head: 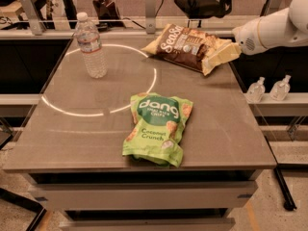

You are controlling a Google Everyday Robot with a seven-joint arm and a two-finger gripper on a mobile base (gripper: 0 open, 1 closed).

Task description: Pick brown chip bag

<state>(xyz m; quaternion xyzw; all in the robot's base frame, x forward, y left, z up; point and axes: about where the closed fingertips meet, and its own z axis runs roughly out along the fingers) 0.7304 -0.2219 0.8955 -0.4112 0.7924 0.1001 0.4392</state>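
Note:
The brown chip bag (185,47) lies flat at the far right of the table, with a dark brown centre, tan edges and white cursive lettering. My gripper (222,56) reaches in from the right on a white arm (269,30). It is at the bag's right edge, low over the table. I cannot tell whether it touches the bag.
A bright green "dang" Coconut Crunch bag (158,129) lies at the table's front middle. A clear water bottle (91,44) stands at the far left. The grey table (72,129) has a pale ring marked on it. Two small bottles (269,88) stand on a shelf to the right.

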